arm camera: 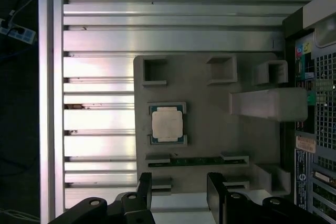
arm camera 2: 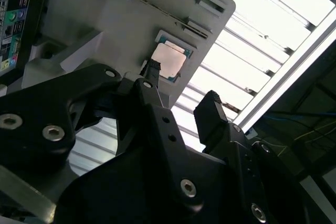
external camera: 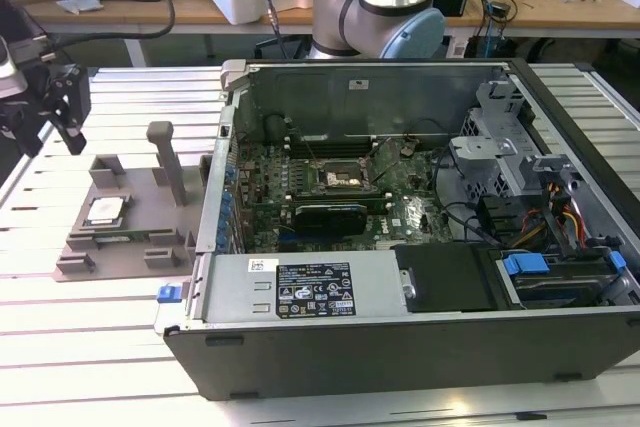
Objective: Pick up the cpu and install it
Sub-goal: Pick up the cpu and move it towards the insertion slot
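Black gripper (arm camera: 180, 182), its two fingers spread apart with nothing between them, hanging over one edge of a grey fixture plate (arm camera: 210, 129). The cpu (arm camera: 167, 124), silver-topped with a thin green rim, lies flat in a shallow framed recess on that plate, apart from the fingers. In the exterior view the plate sits on a slatted metal table (external camera: 80, 347), just beside an open computer case (external camera: 400, 327) with the motherboard socket (external camera: 345, 182) inside. Likely risks: an off-centre descent could land a finger on the recess frame or tip the chip, and a weak edge grip could drop it. The gripper is well above the table top. Whether the socket stands open cannot be made out.
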